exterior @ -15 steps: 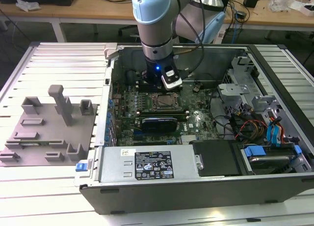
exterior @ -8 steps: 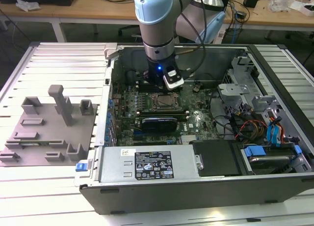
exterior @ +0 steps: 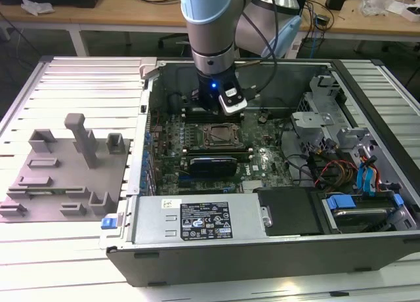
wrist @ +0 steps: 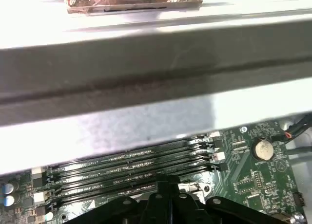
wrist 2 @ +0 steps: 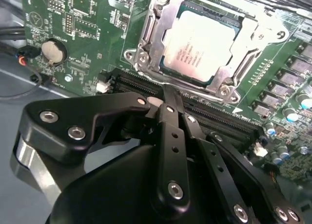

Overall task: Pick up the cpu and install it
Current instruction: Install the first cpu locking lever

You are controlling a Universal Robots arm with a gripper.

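Already the cpu (wrist 2: 202, 41) sits in its socket frame (wrist 2: 146, 44).

The cpu (wrist 2: 202, 45), a flat silvery square with a dark blue-green rim, lies seated in its socket frame (wrist 2: 146, 44) just beyond the hand (wrist 2: 165, 95).

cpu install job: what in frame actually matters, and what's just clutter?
Job:
- cpu, seated in the socket, silvery top showing
- claw, hanging just over the memory slots beside the socket, holding nothing

Clutter:
- grey tray outside the case, on the exterior view's left
- coin cell
- power supply
- drive cables
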